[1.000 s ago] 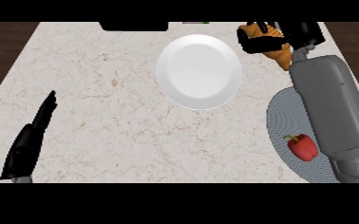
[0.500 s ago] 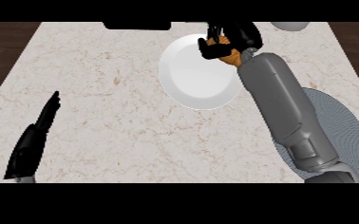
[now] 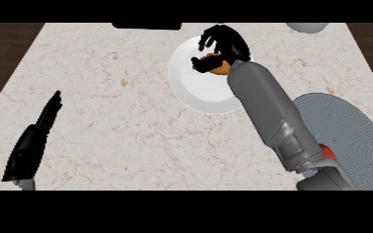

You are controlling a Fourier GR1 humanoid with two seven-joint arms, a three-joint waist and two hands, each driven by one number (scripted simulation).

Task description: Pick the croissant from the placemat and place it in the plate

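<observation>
**Desk:** Counter (image 3: 131, 118) first, pale marble filling the frame. What sits on it?

**Photographer:** Grey round placemat (image 3: 342, 128) at lower right, partly under the forearm, with something red just showing beside the arm. White plate (image 3: 200, 89) at upper centre. Left hand (image 3: 33, 143) rests at the lower left edge, fingers straight.

**Desk:** And the task?

**Photographer:** Well along, by my reading. The croissant (image 3: 212, 65) is off the placemat and held over the plate's upper part. Right hand (image 3: 226, 42) has its fingers curled round it. Only the release looks left; whether the pastry touches the plate yet, I cannot tell.

**Desk:** How does it look?

**Photographer:** Small, golden-brown, darker along its edge, mostly hidden by the black fingers. Only its right side and a bit of its top edge show.
</observation>
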